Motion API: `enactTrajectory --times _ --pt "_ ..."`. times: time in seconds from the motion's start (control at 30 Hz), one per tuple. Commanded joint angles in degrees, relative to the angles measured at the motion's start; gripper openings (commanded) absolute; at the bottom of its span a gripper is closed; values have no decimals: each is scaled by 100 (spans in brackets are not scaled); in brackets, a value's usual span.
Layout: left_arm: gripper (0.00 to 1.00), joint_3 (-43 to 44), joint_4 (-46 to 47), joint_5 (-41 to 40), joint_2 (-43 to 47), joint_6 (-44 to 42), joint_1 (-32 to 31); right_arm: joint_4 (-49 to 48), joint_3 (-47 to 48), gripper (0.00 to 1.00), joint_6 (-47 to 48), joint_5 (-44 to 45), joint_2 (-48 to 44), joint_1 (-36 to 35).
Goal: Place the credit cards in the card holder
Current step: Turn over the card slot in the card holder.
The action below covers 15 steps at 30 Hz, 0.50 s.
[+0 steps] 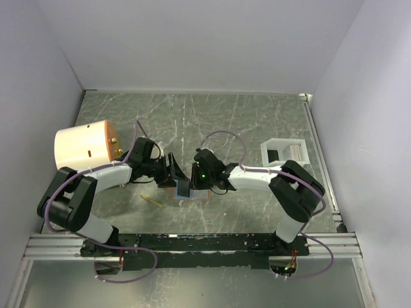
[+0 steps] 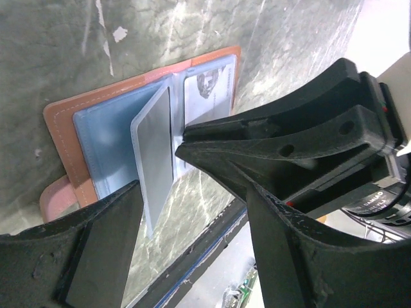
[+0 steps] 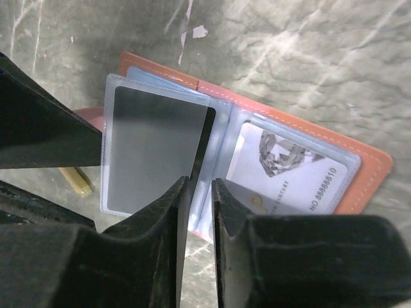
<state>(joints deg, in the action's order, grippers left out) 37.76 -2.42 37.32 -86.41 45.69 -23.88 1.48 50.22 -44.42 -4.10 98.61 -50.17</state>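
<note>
Claw on the right arm (image 3: 200, 186) nearly closed, only a slit between its black fingers (image 3: 160, 256), holding nothing, its tips beside a thin whitish-grey rectangular plastic credit card (image 3: 154, 147). Card lodged in a clear plastic sleeve leaf (image 2: 154, 215), tilted up off the open pages.

Beneath, a small tan-brown leather-like folding card holder (image 3: 363, 170), lying open and flat on the counter, pale blue clear pockets facing up, reddish snap tab (image 2: 51, 196) poking from its outer edge. In the pocket next to the spine, a second whitish printed card (image 3: 289, 173), tucked in and flat.

Claw on the left arm (image 2: 192, 192) wide open, gripping nothing, hovering close over the holder opposite the right one.

Just beside the holder, a small brass-yellow stick (image 1: 152, 201). Further out on the grey-green marbled counter (image 1: 257, 122): big cream cylinder (image 1: 80, 149) at far left, white open plastic tray (image 1: 270, 151) at right, both well apart from the holder.
</note>
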Motion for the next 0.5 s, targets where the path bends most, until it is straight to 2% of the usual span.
enactTrajectory --times 0.0,0.13,0.3,0.47 --pt "75 93 260 203 115 139 -140 316 -150 24 277 756 -475 -12" --pt "74 229 320 181 33 189 -320 507 -309 27 491 1493 -781 19" --pt "74 413 367 46 -48 303 -607 701 -538 32 743 1945 -1399 246" --pt "74 682 398 -79 -188 387 -974 803 -779 34 1256 1566 -2044 1123"
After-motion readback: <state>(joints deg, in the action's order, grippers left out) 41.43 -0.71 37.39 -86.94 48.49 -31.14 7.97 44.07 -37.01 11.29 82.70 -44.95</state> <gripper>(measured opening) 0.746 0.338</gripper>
